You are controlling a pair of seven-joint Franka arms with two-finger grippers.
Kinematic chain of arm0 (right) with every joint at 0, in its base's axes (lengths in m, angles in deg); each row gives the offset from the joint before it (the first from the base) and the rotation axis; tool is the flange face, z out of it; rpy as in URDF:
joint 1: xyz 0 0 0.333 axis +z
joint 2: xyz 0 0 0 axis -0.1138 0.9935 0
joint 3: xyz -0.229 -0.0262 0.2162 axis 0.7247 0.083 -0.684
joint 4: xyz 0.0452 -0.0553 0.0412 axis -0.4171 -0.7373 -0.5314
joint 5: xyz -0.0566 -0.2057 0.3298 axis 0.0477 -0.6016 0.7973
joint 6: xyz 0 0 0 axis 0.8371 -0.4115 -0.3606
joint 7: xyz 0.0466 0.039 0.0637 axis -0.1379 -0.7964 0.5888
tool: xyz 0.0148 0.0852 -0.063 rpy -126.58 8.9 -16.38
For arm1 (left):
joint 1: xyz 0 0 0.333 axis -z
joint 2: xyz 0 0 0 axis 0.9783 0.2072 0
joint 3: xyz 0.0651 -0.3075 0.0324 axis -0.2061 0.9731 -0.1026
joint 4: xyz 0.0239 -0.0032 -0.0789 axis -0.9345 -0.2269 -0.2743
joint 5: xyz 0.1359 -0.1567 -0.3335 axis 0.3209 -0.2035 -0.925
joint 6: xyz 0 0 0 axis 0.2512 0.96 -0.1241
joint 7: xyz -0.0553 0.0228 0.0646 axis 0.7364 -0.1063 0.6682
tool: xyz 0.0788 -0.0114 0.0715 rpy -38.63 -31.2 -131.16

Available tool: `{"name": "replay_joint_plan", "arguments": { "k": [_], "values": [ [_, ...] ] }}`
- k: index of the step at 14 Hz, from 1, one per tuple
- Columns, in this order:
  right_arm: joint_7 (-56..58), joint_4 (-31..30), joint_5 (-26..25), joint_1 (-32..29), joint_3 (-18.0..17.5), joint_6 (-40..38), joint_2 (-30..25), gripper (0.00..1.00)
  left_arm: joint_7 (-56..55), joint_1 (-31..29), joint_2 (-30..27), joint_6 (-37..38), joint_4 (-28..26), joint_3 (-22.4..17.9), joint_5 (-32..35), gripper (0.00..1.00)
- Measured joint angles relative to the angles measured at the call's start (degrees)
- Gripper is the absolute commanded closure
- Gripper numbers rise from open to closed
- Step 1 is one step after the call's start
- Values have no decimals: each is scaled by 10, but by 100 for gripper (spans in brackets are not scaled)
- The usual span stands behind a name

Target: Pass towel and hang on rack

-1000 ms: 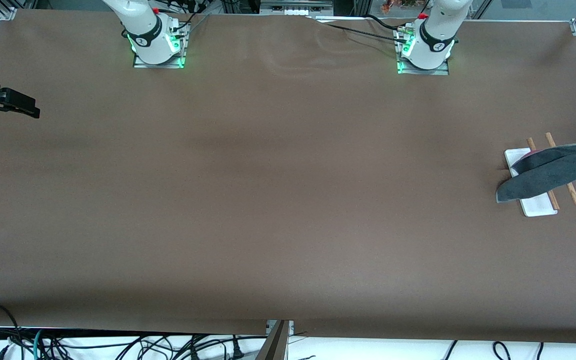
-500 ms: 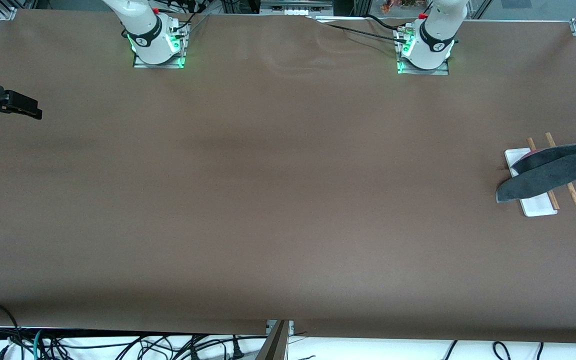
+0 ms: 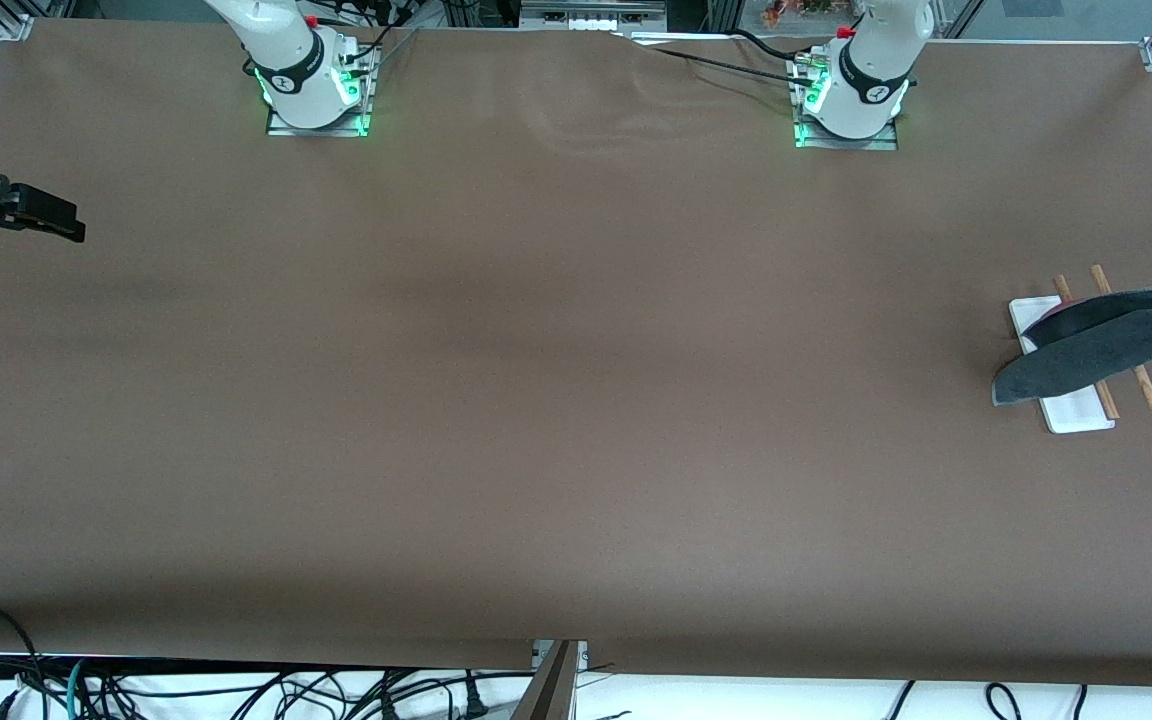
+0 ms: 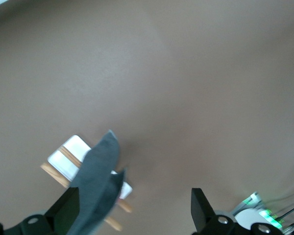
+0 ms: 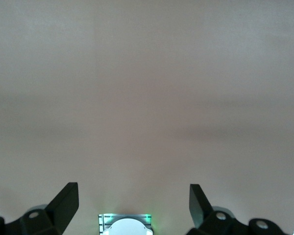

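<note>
The towel (image 3: 1096, 343) is a small dark grey cloth with a light grey edge and a bit of pink-red showing at its top. It hangs folded over the rack (image 3: 1064, 404), draped across both rods. The rack has a flat white base and two thin wooden rods. It sits at the 3 o'clock edge of the surface, at the left arm's end.

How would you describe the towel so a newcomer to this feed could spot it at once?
Start from the brown table and look to the left arm's end, where a small rack with a white flat base and two thin wooden rods stands. Draped across those rods is the dark grey soft cloth towel, edged with a lighter grey border and showing a pink-red patch. It is the only fabric on the table.
</note>
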Motion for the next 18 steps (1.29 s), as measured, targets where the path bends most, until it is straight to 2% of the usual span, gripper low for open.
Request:
{"name": "replay_joint_plan", "arguments": {
  "k": [4,8,12,18],
  "values": [
    [1,0,0,0,0,2,0,0,-193,77,-132,-51,-156,0,7,0],
    [1,0,0,0,0,3,0,0,-366,112,-204,-88,-273,-1,12,0],
    [1,0,0,0,0,4,0,0,-452,122,-242,-96,-325,-1,12,0],
    [1,0,0,0,-1,4,0,0,-474,123,-248,-98,-333,-4,31,0]
  ]
}}
